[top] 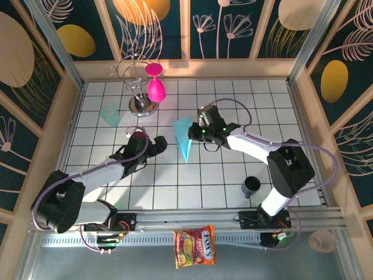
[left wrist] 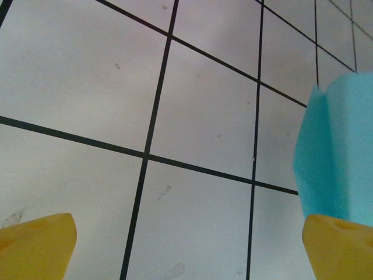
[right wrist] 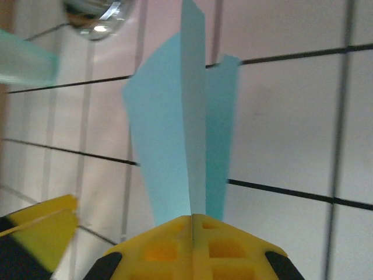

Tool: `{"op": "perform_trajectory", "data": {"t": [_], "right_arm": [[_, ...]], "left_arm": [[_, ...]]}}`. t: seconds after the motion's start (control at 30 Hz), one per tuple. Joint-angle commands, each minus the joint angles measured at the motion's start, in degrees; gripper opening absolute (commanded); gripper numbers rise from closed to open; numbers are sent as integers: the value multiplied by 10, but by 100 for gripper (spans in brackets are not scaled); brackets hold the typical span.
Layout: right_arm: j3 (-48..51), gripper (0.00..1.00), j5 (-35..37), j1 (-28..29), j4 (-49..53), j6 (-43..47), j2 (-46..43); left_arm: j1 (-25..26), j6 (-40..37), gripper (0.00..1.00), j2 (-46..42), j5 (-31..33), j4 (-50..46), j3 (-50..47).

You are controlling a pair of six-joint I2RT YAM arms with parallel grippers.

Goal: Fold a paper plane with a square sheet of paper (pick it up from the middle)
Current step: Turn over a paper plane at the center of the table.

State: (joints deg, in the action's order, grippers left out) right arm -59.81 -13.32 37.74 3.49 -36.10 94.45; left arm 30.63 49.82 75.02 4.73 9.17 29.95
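Observation:
The light-blue paper (top: 184,137) is folded into a narrow pointed dart, wide end away from me and tip toward the near edge. My right gripper (top: 196,133) is shut on it from the right. In the right wrist view the yellow fingers (right wrist: 157,251) press flat together, and the paper (right wrist: 169,146) rises from between them in several creased layers. My left gripper (top: 161,144) stands open just left of the paper. In the left wrist view its fingertips (left wrist: 38,248) are far apart over bare tiles, and the paper (left wrist: 341,151) hangs by the right one.
A chrome stand (top: 141,106) with a pink goblet (top: 155,88) is at the back left, with a pale-teal cup (top: 109,114) beside it. A black cup (top: 252,185) sits near the right arm's base. A snack packet (top: 194,246) lies on the front rail. Wooden walls close in the table.

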Motion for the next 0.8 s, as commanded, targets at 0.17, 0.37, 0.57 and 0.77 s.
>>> {"op": "perform_trajectory", "data": {"t": [0.17,0.37,0.57,0.77], "right_arm": [[116,0,-148,-43,-183,-25,11],[160,0,-173,-75,-212,-16,27],[186,0,-172,-103,-210,0,24],[197,0,-183,-115,-218,8,25]], "left_arm": [[-1,11,92,0,-62,42,-2],[1,40,79,56,-148,89,11],[23,77,66,106,-188,138,23],[50,89,58,162,-214,160,60]]}}
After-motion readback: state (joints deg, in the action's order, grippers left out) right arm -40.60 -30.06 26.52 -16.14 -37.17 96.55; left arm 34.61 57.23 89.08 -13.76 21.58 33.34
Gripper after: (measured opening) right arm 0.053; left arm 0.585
